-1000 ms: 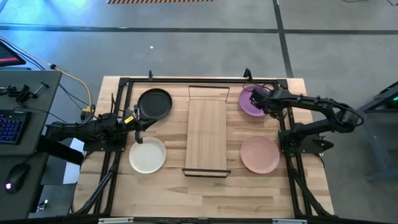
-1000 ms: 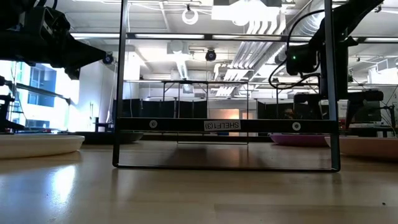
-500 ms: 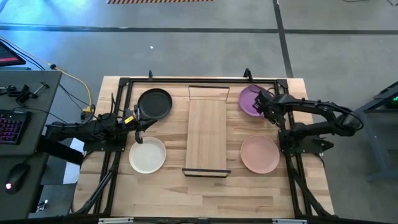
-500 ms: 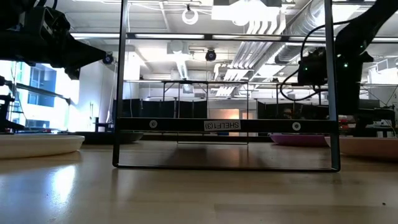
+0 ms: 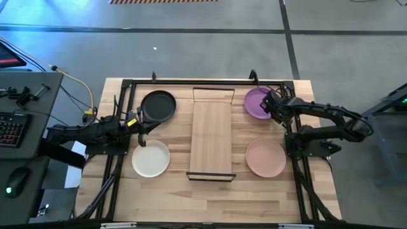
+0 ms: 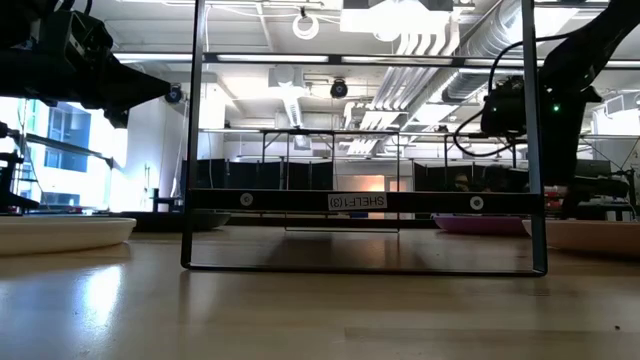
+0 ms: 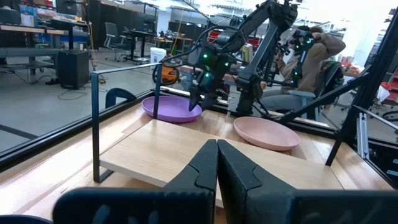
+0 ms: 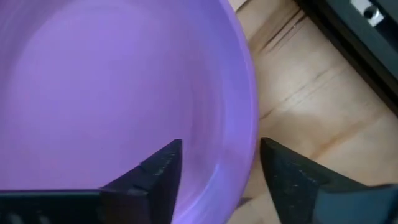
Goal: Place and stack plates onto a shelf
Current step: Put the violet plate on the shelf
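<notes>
The purple plate [image 5: 255,102] lies flat at the table's far right, and the pale pink plate [image 5: 265,157] lies nearer on that side. On the left lie the black plate [image 5: 158,106] and, nearer, the cream-white plate [image 5: 151,158]. The pale wood shelf [image 5: 211,137] lies between them. My right gripper [image 8: 221,152] is open low over the purple plate's right rim [image 8: 245,118], one finger above the inside and one above the table outside. My left gripper [image 5: 141,135] is shut and hovers between the black and cream-white plates.
Black metal frame rails [image 5: 296,137] run along the table's left, right and far sides. The shelf's thin black end rail [image 6: 365,200] stands upright at its near end. A person [image 7: 311,56] sits beyond the table's right side. A desk with a keyboard [image 5: 13,127] stands to the left.
My right gripper has come down at the purple plate and now stands astride the plate's right rim. The plates and the shelf have stayed where they were.
</notes>
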Robot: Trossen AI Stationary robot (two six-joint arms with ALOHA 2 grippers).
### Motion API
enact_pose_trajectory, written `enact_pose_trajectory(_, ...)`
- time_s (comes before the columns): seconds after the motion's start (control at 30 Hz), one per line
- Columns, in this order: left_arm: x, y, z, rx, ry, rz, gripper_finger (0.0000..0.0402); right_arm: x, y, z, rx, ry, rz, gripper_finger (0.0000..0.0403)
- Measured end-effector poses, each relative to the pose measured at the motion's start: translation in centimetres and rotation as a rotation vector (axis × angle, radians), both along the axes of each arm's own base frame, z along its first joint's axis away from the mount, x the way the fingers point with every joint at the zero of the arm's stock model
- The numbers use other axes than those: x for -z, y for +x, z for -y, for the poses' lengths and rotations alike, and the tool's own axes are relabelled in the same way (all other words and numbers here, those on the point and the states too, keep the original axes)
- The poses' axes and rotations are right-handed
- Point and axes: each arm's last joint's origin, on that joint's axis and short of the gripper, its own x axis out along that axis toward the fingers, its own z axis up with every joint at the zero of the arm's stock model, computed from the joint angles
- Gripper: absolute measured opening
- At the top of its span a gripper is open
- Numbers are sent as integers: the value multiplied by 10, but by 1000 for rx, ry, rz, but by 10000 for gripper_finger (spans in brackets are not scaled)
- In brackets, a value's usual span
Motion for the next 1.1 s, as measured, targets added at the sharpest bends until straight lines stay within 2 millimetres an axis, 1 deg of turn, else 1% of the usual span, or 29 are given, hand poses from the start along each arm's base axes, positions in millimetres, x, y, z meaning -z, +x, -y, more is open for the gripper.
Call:
enact_pose_trajectory(0.27, 0, 0, 0, 0, 0, 0, 0, 2, -2, 1, -12, 2, -38, 29)
enact_pose_trajectory(0.33, 0, 0, 0, 0, 0, 0, 0, 2, -2, 1, -10, -3, -41, 9)
enact_pose_trajectory(0.47, 0, 0, 0, 0, 0, 0, 0, 1, -3, 1, -18, -1, -40, 15)
enact_pose_trajectory(0.63, 0, 0, 0, 0, 0, 0, 0, -6, -6, -3, -63, -16, -36, 4)
enact_pose_trajectory(0.8, 0, 0, 0, 0, 0, 0, 0, -19, -15, -16, -108, -20, -36, 1)
enact_pose_trajectory(0.93, 0, 0, 0, 0, 0, 0, 0, -30, -24, -31, -138, -31, -35, 0)
enact_pose_trajectory(1.1, 0, 0, 0, 0, 0, 0, 0, -43, -31, -46, -190, -74, 43, 1)
